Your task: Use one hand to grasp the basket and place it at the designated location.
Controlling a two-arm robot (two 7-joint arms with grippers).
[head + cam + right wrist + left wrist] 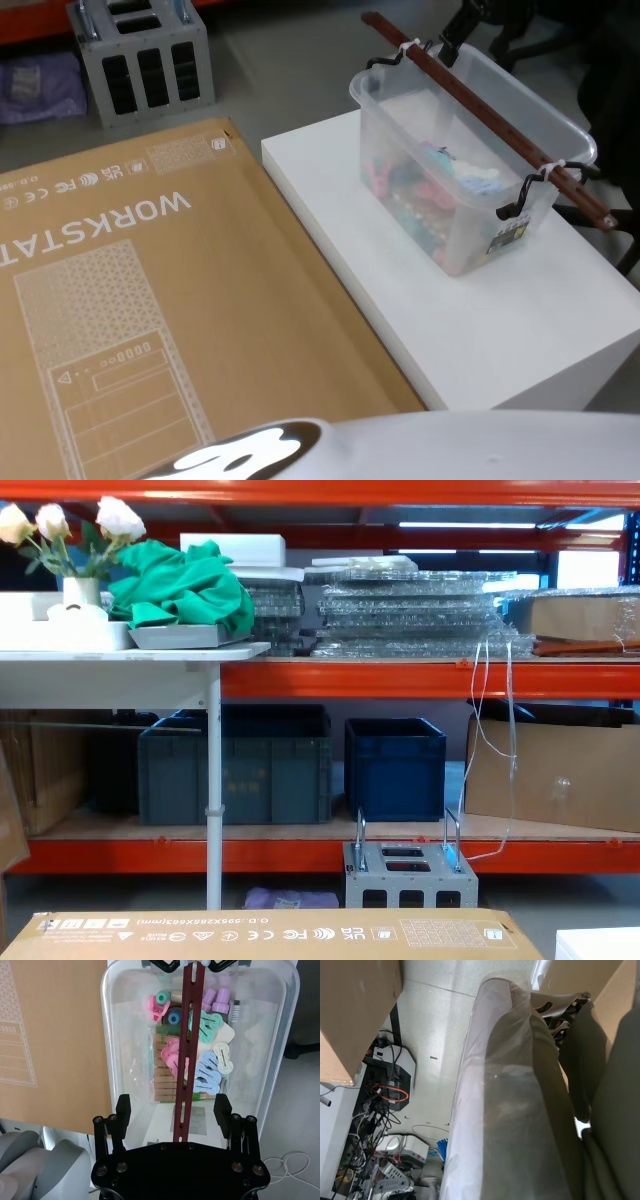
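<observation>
Hovering over your clear plastic basket [200, 1060] on the worktop [480, 320], the right hand [174, 1110] spreads its fingers astride the lengthwise maroon slotted handle [189, 1050].

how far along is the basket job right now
Done: the right gripper is lined up above the basket, fingers open either side of the reddish handle bar. In hand: closing in for the grasp. Left: gripping, lifting off the white table and placing.

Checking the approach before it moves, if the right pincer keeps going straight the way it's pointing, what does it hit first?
Most likely the dark red handle bar across the top of the basket. The right pincer is open with the bar running between its fingers, the clips and pegs lying below it. Depth is hard to judge here.
</observation>
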